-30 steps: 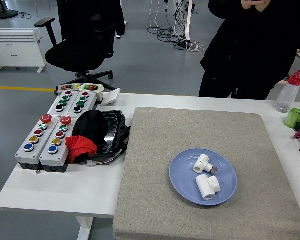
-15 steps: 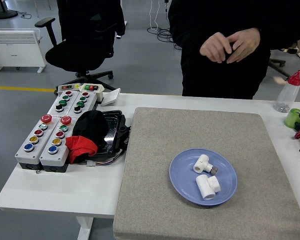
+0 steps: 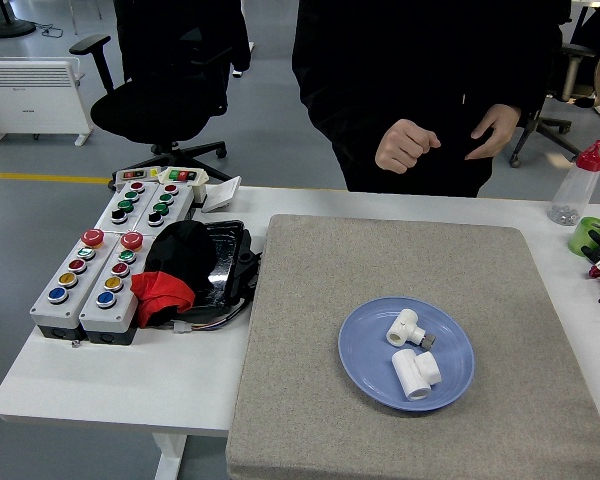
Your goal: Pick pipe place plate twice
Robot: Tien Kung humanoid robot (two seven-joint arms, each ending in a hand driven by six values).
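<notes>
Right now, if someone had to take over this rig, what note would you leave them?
Hands: one robot hand is partly in view at the right edge.
Task things: two white pipe fittings both lie on the blue plate, which sits on the grey mat.
Done: both placements look complete judging by the plate.
Left: nothing obvious; no other pipe shows on the mat.
Note: a person stands at the table's far side, both hands held above the far edge, touching nothing on the table. The button boxes sit at the left, clear of the plate.
</notes>
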